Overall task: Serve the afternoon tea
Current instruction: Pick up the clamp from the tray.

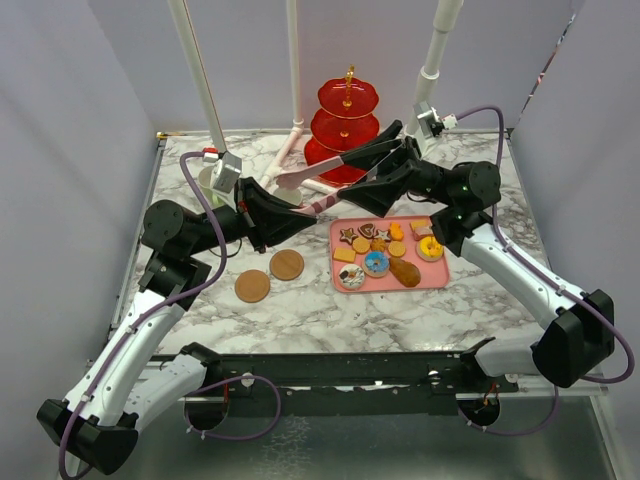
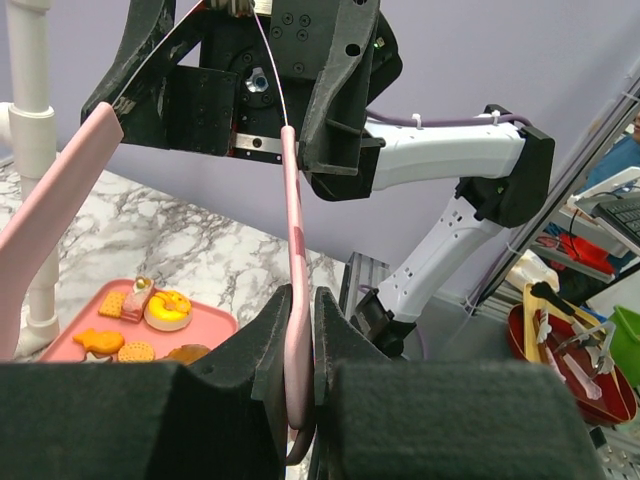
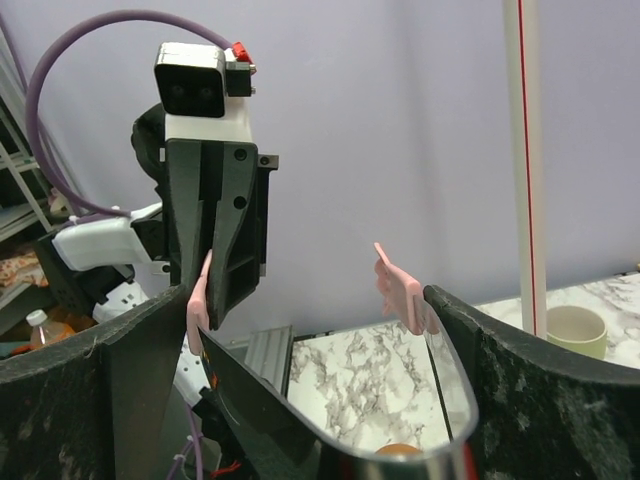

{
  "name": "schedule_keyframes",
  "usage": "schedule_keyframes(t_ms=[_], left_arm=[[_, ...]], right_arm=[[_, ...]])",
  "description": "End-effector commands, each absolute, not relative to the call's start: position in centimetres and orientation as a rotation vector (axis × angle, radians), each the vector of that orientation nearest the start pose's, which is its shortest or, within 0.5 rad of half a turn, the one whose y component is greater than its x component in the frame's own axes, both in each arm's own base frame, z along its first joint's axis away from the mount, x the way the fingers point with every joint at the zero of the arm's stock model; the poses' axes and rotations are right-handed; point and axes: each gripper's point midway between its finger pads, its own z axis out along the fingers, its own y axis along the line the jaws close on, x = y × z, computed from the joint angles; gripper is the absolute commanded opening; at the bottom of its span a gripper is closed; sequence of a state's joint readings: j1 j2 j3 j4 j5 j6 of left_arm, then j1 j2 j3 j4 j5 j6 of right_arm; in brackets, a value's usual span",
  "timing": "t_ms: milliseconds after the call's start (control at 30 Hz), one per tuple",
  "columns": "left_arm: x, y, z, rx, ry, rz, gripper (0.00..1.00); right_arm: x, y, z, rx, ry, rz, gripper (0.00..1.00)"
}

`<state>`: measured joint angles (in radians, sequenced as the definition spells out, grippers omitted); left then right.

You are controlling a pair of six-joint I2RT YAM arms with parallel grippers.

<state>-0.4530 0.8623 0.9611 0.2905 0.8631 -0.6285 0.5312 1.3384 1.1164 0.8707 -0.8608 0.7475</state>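
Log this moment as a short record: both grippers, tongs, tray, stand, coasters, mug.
left gripper: shut on one arm of the pink tongs
right gripper: open, fingers either side of the tongs' metal handle end
tray: pink, holds cookies and pastries
stand: red, three tiers, at the far edge, no food visible on it
coasters: two, brown, bare, left of the tray
mug: pale green, far left by a white pole, not on a coaster
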Motion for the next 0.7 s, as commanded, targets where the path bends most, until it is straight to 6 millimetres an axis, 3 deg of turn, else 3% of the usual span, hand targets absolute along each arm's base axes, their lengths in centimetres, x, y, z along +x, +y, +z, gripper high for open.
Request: schedule_keyframes(t_ms=[0,233,500,667], left_arm=[[15.6,-24.7,44.4,0.782,1.186,-1.382,0.0],[15.8,-24.8,42.6,0.837,1.2,-1.342,0.0],[15.7,-24.7,42.9,0.844,1.182,-1.32,0.0],[15.2,-24.6,43.0,0.851,1.174,-1.326,0.0]], right_arm=[[21.8,31.9,44.7,-0.839,1.04,1.545,0.93],[18.6,30.2,43.9,-0.881,0.903,1.559,0.91],[19.2,29.5,43.9,-0.713,0.864,1.626,1.0],[18.8,29.7,44.7,-0.754,0.812,1.677,1.0]])
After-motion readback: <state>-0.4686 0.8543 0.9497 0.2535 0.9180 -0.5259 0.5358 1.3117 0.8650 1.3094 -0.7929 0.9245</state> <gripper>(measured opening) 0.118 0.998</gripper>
